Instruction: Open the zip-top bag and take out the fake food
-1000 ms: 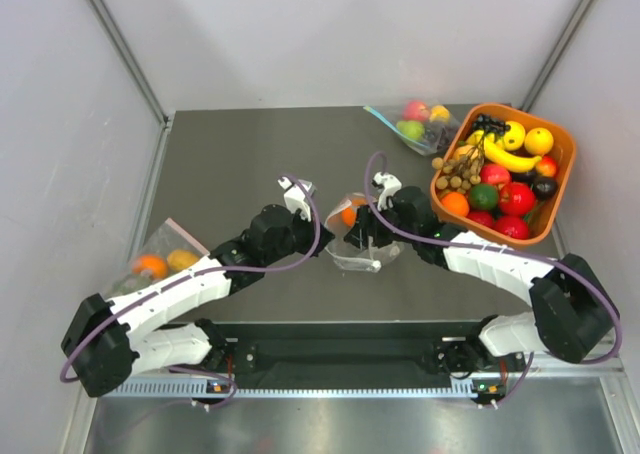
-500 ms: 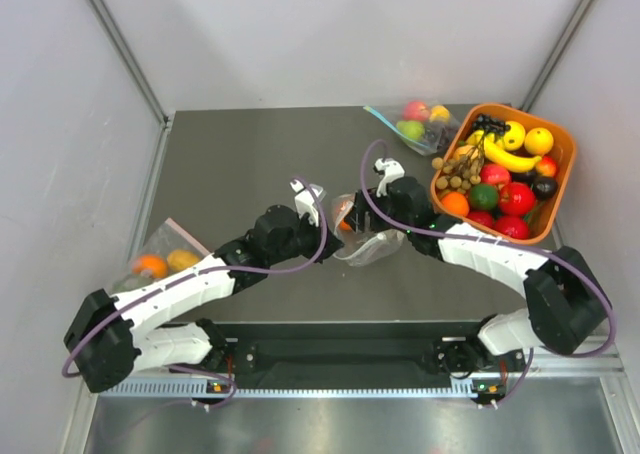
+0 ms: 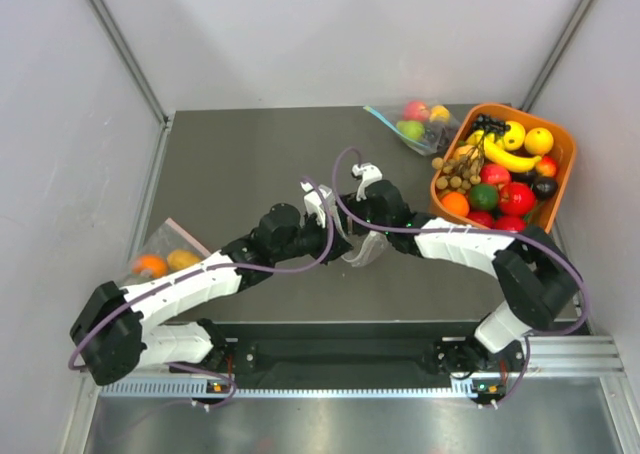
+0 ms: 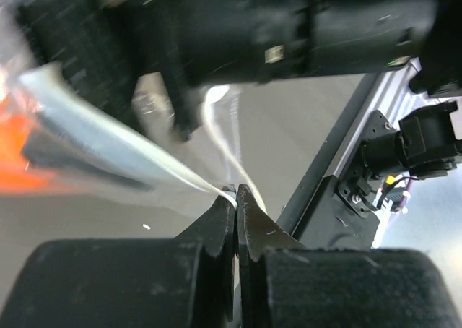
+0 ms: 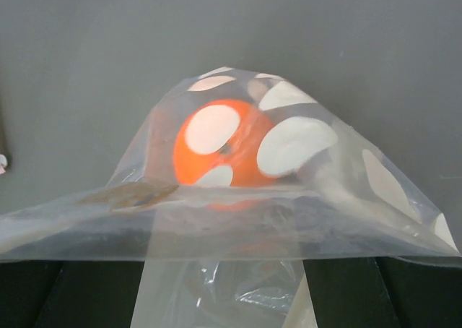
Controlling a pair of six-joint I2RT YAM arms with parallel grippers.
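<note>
Left hand [image 4: 236,195] tight on the zip-top bag [image 5: 375,191] — right hand [image 5: 225,285] spread — orange ball [image 5: 242,162] inside.

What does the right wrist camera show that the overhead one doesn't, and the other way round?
Only the right wrist view: an orange ball seen through the white polka dots of the zip-top bag. Only the overhead view: the left arm and right arm, an orange bin of toy fruit, and two other clear bags, one far left, one at the back. Both: the zip-top bag and the dark table.
</note>
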